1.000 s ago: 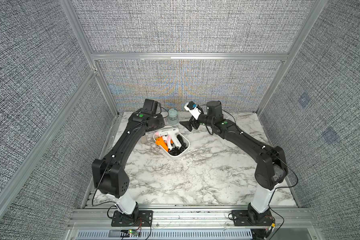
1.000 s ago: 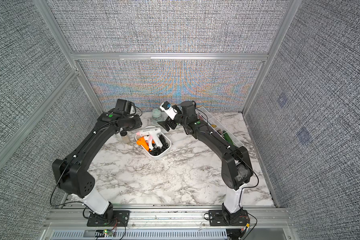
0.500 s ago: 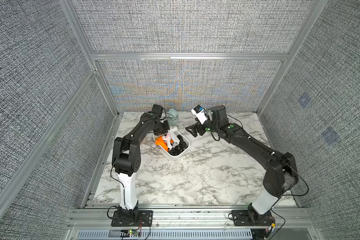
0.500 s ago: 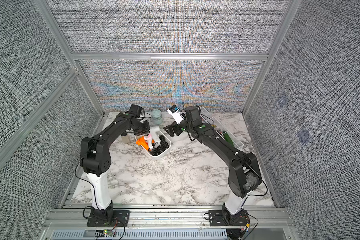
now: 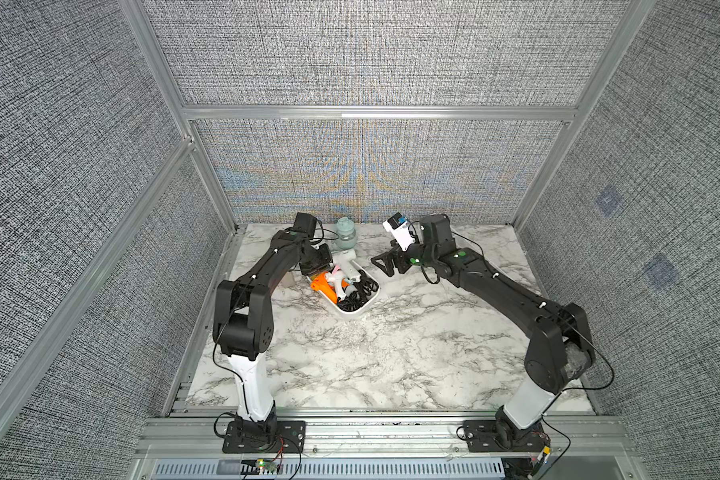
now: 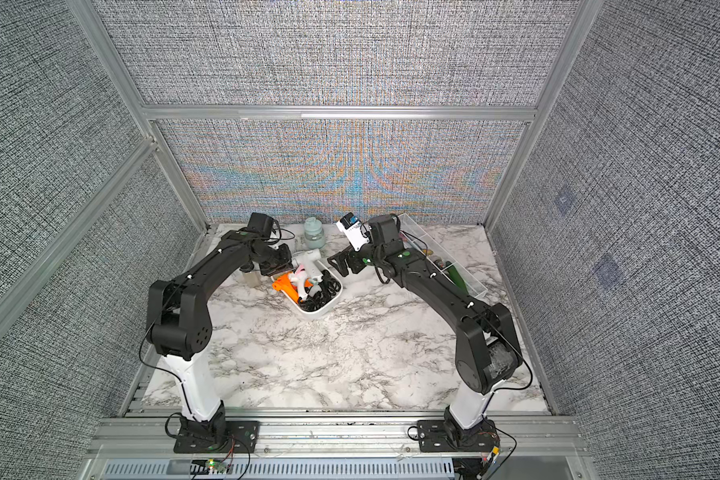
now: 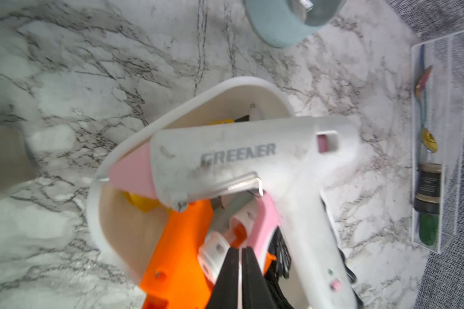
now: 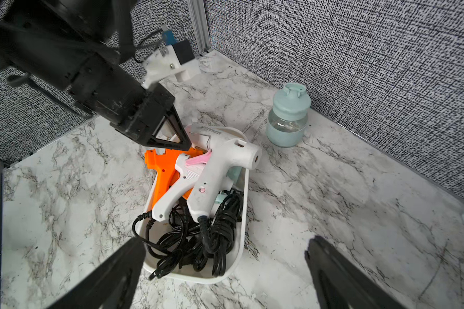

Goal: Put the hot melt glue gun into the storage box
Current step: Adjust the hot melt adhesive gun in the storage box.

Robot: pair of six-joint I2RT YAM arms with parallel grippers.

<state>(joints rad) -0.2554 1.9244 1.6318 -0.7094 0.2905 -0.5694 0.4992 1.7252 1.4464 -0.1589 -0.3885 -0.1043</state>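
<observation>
Compared with one second ago, the left arm has lowered its elbow and the left gripper (image 8: 184, 144) has come over the storage box (image 8: 243, 206). The white hot melt glue gun (image 8: 225, 160) lies in this box on top of an orange glue gun (image 8: 164, 171) and a smaller white and pink one (image 8: 177, 187), with its barrel across the far rim. Black cords (image 8: 198, 246) fill the near end. The left gripper's fingers are pressed together, with nothing visible between them, beside the white gun's pink trigger. The right gripper (image 8: 225, 240) hangs wide open to the right of the box, holding nothing. A mint-lidded jar (image 8: 288, 117) stands behind on the marble table (image 8: 359, 214).
</observation>
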